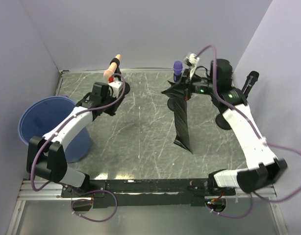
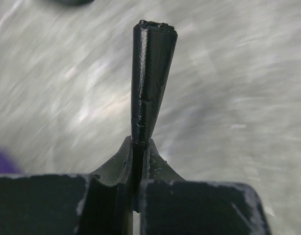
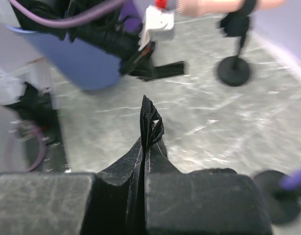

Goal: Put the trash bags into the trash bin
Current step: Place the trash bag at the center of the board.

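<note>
My right gripper (image 3: 145, 149) clamps the black trash bag (image 1: 182, 122) hanging over the desk (image 1: 136, 147); the left gripper (image 2: 139, 149) pinches a black strip (image 2: 150, 73) — maybe another bag. I'd carry high, clearing the rim of the trash bin (image 1: 40, 120) at far left.

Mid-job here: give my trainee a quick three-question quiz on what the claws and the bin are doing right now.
1. True or false: the black trash bag hanging from the right claw is inside the blue trash bin.
2. On which side of the top view is the bin? A) left B) right C) far middle
3. Fill in: the left claw is ____ on a narrow black strip.
Key: 1 false; 2 A; 3 shut.
</note>
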You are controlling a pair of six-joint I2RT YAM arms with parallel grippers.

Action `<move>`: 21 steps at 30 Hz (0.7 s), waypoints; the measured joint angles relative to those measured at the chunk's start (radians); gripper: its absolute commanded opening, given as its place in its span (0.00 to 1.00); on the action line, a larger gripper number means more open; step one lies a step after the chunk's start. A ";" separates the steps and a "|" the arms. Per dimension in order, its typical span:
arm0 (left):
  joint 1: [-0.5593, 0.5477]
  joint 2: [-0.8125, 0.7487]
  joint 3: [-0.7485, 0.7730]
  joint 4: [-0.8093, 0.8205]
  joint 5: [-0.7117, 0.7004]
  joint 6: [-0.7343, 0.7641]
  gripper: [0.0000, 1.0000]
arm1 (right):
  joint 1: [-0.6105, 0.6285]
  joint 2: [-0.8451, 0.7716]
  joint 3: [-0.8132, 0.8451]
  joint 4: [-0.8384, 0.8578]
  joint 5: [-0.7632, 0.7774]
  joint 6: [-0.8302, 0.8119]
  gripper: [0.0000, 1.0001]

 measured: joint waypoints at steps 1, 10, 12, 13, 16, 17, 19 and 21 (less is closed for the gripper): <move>0.002 0.009 -0.021 0.000 -0.066 -0.003 0.01 | 0.000 -0.036 -0.020 0.003 0.032 -0.014 0.00; 0.040 0.219 0.019 0.059 -0.663 -0.151 0.02 | 0.000 -0.124 -0.079 0.024 0.225 -0.030 0.00; 0.046 0.298 0.053 0.081 -0.775 -0.167 0.21 | 0.000 -0.124 -0.092 0.021 0.256 -0.030 0.00; 0.048 0.341 0.072 0.094 -0.830 -0.174 0.35 | 0.000 -0.124 -0.098 0.021 0.270 -0.030 0.00; 0.053 0.433 0.129 0.116 -0.929 -0.186 0.64 | 0.000 -0.129 -0.104 0.019 0.302 -0.032 0.00; 0.056 0.453 0.148 0.122 -0.937 -0.192 0.67 | 0.000 -0.132 -0.105 0.019 0.306 -0.034 0.00; 0.060 0.458 0.158 0.112 -0.933 -0.184 0.71 | 0.000 -0.143 -0.109 0.019 0.307 -0.039 0.00; 0.060 0.447 0.159 0.092 -0.916 -0.187 0.72 | 0.000 -0.154 -0.111 0.018 0.298 -0.046 0.00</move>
